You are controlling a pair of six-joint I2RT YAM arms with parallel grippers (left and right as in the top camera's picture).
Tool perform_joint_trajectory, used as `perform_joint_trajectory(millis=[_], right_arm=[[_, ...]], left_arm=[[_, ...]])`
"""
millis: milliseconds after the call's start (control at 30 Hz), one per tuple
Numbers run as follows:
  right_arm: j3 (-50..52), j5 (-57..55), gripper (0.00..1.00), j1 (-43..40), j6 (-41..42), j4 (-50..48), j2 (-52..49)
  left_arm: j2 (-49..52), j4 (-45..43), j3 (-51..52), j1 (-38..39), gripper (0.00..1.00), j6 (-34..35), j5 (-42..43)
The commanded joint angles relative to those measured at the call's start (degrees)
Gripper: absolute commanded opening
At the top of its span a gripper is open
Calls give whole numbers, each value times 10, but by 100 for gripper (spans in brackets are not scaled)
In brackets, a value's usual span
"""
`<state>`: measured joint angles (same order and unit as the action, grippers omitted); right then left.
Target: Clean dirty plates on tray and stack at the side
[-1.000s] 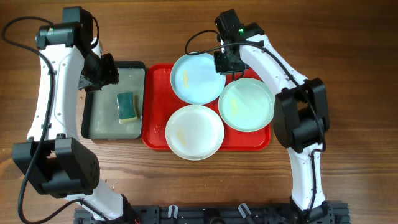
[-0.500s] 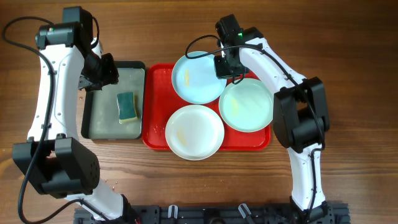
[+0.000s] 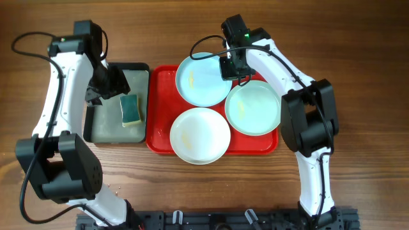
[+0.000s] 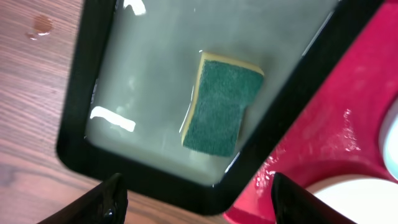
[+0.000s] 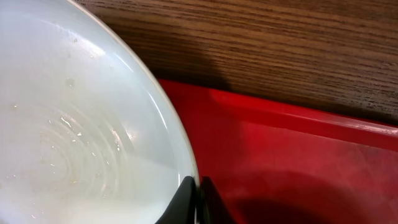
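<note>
Plates [image 3: 200,135] here are three, all lying flat on the red tray [image 3: 158,108]. The right gripper [image 5: 198,198] is closed tight on the thin rim of the aqua plate [image 3: 203,80], one finger on the inner face and one on the outer. From that pinch the plate's bowl spreads away to one side of the fingers, bare tray lies on the other, and the table [image 5: 280,50] is just beyond. The other aqua plate [image 3: 253,107] sits just beside this gripper, touching or slightly overlapping the held one; I cannot tell which edge lies on top. The white plate [image 3: 192,144] is further off, past both. Yellowish specks show on all three. The left gripper [image 4: 199,199] hangs with its fingers spread wide and nothing between them, and the green sponge [image 4: 221,106] lies directly below it in the wet black tray [image 4: 81,112]. These plates look stiff, glossy and slick, probably light but likely to chip or crack if dropped. The raised rim is the only place two fingers can take hold. A pinch at one edge leaves the whole plate hanging off it, so it may swing or slip, and a deep, firm bite with a slow lift seems wise.
</note>
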<state>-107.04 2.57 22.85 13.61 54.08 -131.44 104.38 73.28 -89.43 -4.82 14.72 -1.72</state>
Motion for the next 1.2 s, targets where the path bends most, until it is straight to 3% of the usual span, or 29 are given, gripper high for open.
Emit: perform_joint_trajectory(millis=[0, 133, 433, 967, 1033, 1067, 1167], right_arm=[[7, 4, 5, 2, 1, -1, -13], [7, 4, 5, 2, 1, -1, -13], [7, 4, 5, 2, 1, -1, -13], [7, 4, 5, 2, 1, -9, -13], [7, 4, 5, 2, 1, -9, -13], [7, 4, 5, 2, 1, -9, -13], [7, 4, 5, 2, 1, -9, -13]], left_arm=[[4, -57, 55, 2, 65, -71, 36], [4, -140, 117, 2, 68, -144, 72], [4, -264, 220, 6, 58, -143, 81], [4, -338, 266, 6, 50, -143, 51], [4, -339, 266, 6, 33, -143, 51], [4, -339, 266, 6, 19, -143, 51], [4, -339, 266, 6, 4, -143, 52]])
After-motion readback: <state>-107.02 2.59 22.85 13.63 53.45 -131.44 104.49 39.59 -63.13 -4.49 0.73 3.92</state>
